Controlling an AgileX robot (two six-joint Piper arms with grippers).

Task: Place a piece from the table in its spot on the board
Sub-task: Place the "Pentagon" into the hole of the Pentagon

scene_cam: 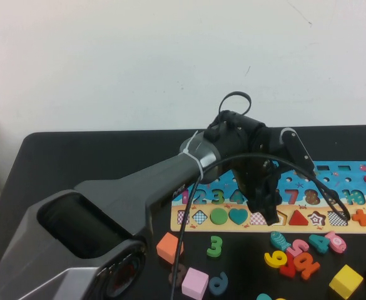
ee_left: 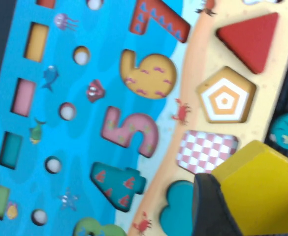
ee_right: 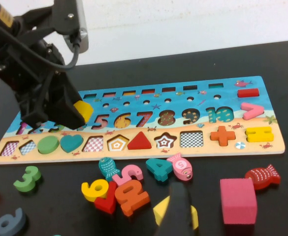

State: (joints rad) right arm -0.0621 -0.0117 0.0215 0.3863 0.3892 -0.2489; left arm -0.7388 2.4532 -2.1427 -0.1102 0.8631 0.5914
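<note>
While the left claw (scene_cam: 269, 209) hangs mid-frame over the board (scene_cam: 351, 226), clamped on the yellow pentagon piece (ee_left: 262, 189), its place (ee_left: 226, 96) sits offset. Rotated corners could jam on the rim. Right claw (ee_right: 179, 206), lower centre: can't tell.

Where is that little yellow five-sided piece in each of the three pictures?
High view: the yellow pentagon piece is not visible; the left claw hides it above the board.
Left wrist view: the piece is in the claw, beside the checkered recess.
Right wrist view: the piece shows in the left claw, above the board; the right claw sits in front of the loose yellow block.
Shared landmark: the red triangle.
</note>
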